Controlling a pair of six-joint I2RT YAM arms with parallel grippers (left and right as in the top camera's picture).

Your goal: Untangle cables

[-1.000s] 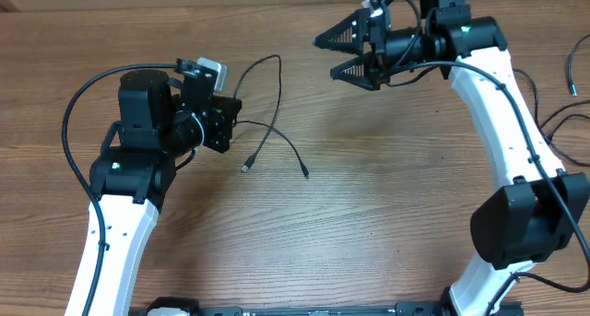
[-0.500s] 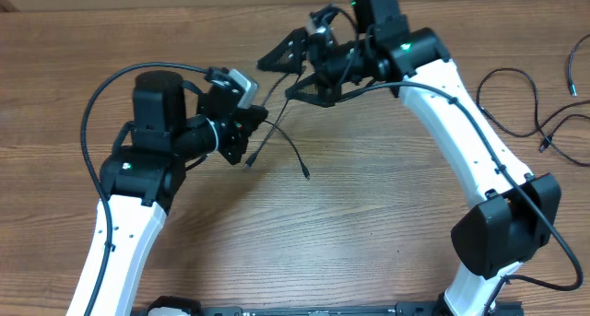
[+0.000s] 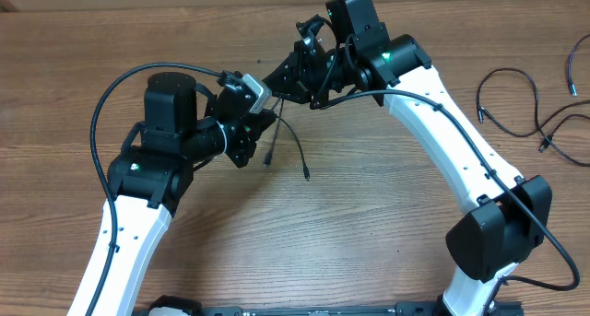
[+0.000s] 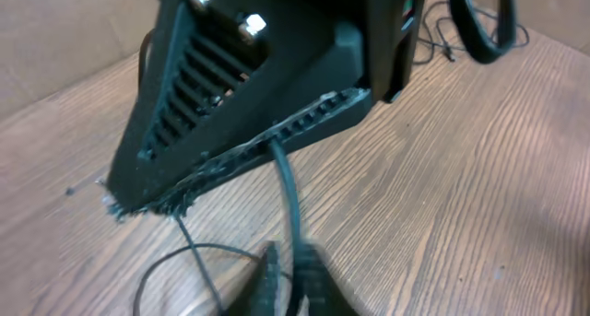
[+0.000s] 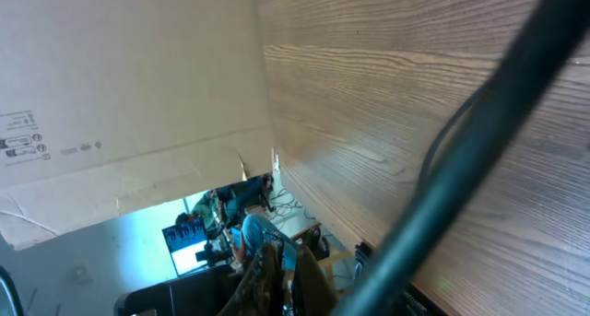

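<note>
Cable (image 3: 297,152): one thin black cord at mid-table, lifted between my two grippers. Its loose end trails right and near, down to a small plug on the table (image 3: 387,233).
Right gripper (image 3: 273,86): clamped closed on the cable. In the left wrist view the cord comes out partway along my meeting fingers.
Left gripper (image 4: 288,277): just near and left of the right one. The fingertips are close together with the cable running down between them. I cannot tell whether they pinch it.
Other cables (image 3: 516,104): loose black loops on the table's far right, well apart from both grippers.
</note>
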